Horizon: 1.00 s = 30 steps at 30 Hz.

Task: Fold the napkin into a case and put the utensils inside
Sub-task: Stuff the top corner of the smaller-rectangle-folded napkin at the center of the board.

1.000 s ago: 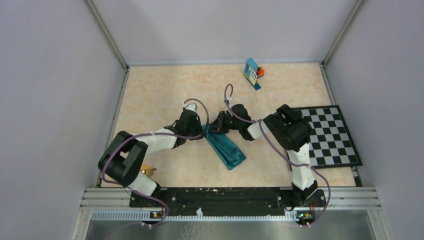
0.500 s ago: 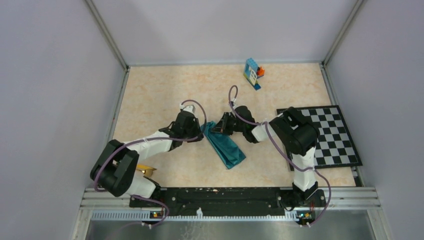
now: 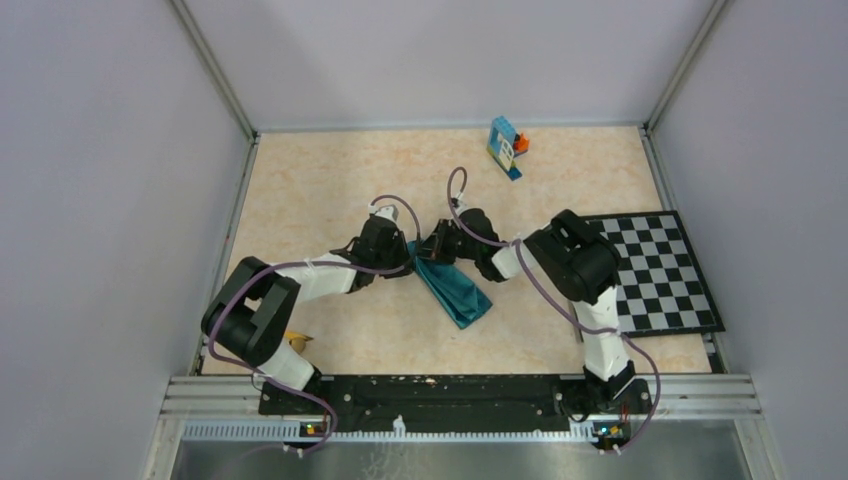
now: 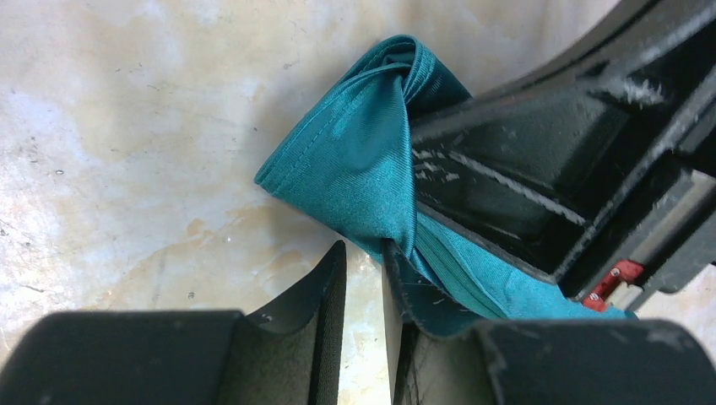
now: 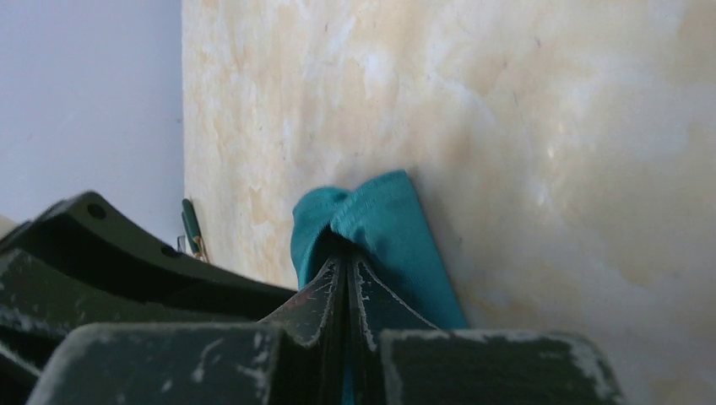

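Left tool [image 4: 363, 255], slightly apart, has edged back to the napkin [image 4: 355, 160]'s 11 o'clock end, which the right tool [image 5: 348, 263] pinches; folding unfinished, cutlery [image 3: 295, 338] still outside.

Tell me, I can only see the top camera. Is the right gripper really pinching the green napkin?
Observer: Yes. The right wrist view shows the right gripper shut on a fold of the napkin, which bulges out past its tips.
Operator: And the left one?
Observer: The left gripper has a narrow gap with bare table showing through it; nothing is held in it.
Operator: Is the cloth lying flat there?
Observer: No. The left wrist view shows its end twisted and bunched up.
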### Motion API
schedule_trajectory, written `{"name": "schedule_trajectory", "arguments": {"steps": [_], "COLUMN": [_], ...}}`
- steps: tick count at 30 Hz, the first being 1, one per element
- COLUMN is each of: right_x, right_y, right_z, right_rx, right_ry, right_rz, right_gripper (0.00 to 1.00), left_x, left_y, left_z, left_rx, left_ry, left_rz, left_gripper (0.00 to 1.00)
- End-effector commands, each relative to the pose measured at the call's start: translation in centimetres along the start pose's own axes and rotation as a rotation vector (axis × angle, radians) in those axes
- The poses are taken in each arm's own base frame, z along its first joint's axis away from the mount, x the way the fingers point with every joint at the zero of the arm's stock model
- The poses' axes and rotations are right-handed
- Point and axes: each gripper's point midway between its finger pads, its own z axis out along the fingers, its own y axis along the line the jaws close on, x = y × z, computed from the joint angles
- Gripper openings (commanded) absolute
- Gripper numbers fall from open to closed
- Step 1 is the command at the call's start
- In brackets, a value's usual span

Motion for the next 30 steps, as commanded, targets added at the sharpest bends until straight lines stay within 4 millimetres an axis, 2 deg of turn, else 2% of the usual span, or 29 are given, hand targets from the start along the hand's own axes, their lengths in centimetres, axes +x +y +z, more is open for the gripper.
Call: {"name": "schedule_trajectory", "arguments": {"steps": [1, 4, 7, 12, 15, 17, 19, 24, 26, 30], "right_x": [0.6, 1.0, 1.5, 3.3, 3.9, 3.7, 3.1, 1.9, 1.3, 0.6], "right_y": [1.3, 1.3, 1.3, 2.3, 1.5, 1.4, 1.9, 3.4, 3.7, 2.4], "right_z": [-2.1, -3.4, -3.6, -1.8, -0.5, -0.8, -1.5, -4.6, -6.2, -9.2], "right_rx": [-0.024, -0.024, -0.019, -0.034, -0.001, 0.004, 0.015, 0.014, 0.023, 0.046], "right_ry": [0.015, 0.033, 0.044, 0.062, 0.049, 0.034, 0.03, 0.062, 0.071, 0.083], "right_rz": [-0.058, -0.097, -0.123, -0.138, -0.13, -0.126, -0.168, -0.267, -0.299, -0.296], "right_gripper": [0.02, 0.05, 0.06, 0.0, 0.0, 0.0, 0.0, 0.09, 0.13, 0.18], "left_x": [2.6, 2.8, 3.2, 4.0, 4.0, 3.7, 3.3, 2.6, 1.9, 0.1], "left_y": [1.8, 1.9, 2.2, 2.1, 2.4, 2.5, 2.7, 2.4, 1.5, -1.6], "left_z": [-0.2, -0.6, -0.6, 0.1, -0.1, -0.7, -1.6, -4.2, -5.1, -6.4], "left_rx": [-0.05, -0.049, -0.055, -0.041, -0.055, -0.067, -0.07, -0.039, 0.0, 0.12], "left_ry": [0.073, 0.071, 0.08, 0.105, 0.099, 0.087, 0.067, 0.047, 0.037, 0.032], "left_rz": [0.006, 0.008, 0.009, -0.01, -0.018, -0.008, 0.006, 0.002, 0.001, 0.01], "left_gripper": [0.28, 0.28, 0.28, 0.27, 0.27, 0.3, 0.33, 0.42, 0.44, 0.46]}}
